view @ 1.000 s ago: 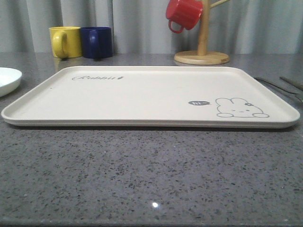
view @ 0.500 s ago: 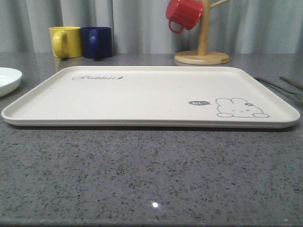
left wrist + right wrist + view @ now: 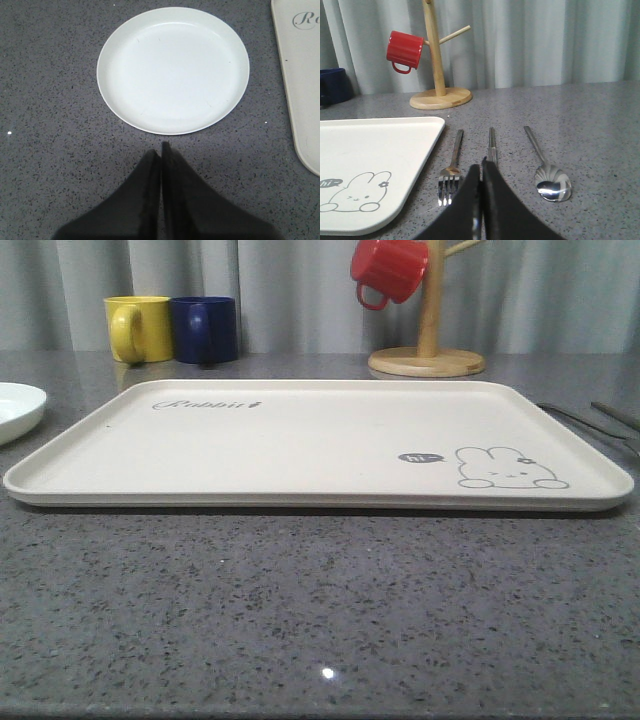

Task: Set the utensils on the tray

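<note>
Cutlery first: fork [image 3: 451, 172], knife [image 3: 492, 145] and spoon [image 3: 546, 169] laid side by side on the stone counter just right of the tray [image 3: 300, 440], handles pointing away toward the mug tree [image 3: 437, 75], fork nearest the tray rim, knife in the middle, spoon farthest out. Tray itself bare, rabbit drawing at the corner nearest the fork

Likely handling: thin, stiff, polished metal, light but slippery, lying flat on a hard surface with almost nothing to get under. Best taken across the narrow handle, near mid-length for balance, pinching from above with fingertips pressed down to the counter. Knife probably worst, being one flat strip prone to skating sideways; spoon bowl and fork tines too wide and curved for a firm pinch

Right gripper [image 3: 481, 167] low over the counter, aimed along the knife, tips overlapping its near end, jaws pressed together with nothing between them; would need spreading before any pick

Left gripper [image 3: 161, 152] looking straight down at the counter left of the tray, just short of the white plate [image 3: 173, 70], jaws likewise together and empty, well apart from the cutlery on the tray's far side
</note>
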You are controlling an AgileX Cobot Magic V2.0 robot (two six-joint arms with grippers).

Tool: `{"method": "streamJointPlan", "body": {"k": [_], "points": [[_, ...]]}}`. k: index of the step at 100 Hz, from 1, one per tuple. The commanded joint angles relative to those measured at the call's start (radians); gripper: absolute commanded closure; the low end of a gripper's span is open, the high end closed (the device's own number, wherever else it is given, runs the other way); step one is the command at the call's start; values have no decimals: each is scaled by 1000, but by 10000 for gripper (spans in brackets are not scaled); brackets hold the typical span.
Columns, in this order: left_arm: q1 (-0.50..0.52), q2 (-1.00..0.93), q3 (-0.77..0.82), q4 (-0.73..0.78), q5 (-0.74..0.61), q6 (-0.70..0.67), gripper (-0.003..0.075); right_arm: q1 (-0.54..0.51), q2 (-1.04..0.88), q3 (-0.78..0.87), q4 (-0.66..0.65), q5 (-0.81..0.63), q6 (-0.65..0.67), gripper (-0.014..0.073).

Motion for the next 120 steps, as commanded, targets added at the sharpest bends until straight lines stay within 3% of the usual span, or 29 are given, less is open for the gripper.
{"method": "streamJointPlan", "body": {"k": [1, 14, 24, 56, 88, 120], "points": [[1, 3, -33, 11, -53, -8, 593, 0, -22, -18, -2, -88, -8, 662], [1, 3, -33, 11, -53, -8, 316, 0, -22, -18, -2, -88, -8, 662], [1, 3, -33, 11, -67, -8, 211, 0, -22, -18, -2, -88, -8, 662], [18, 108, -43, 0, -134, -31, 227, 0, -22, -18, -2, -88, -8, 662], [125, 385, -212, -41, -105, -31, 227, 0, -22, -18, -2, -88, -8, 662], [277, 580, -365, -215, -75, 130, 227, 0, -22, -18, -2, -88, -8, 662]]}}
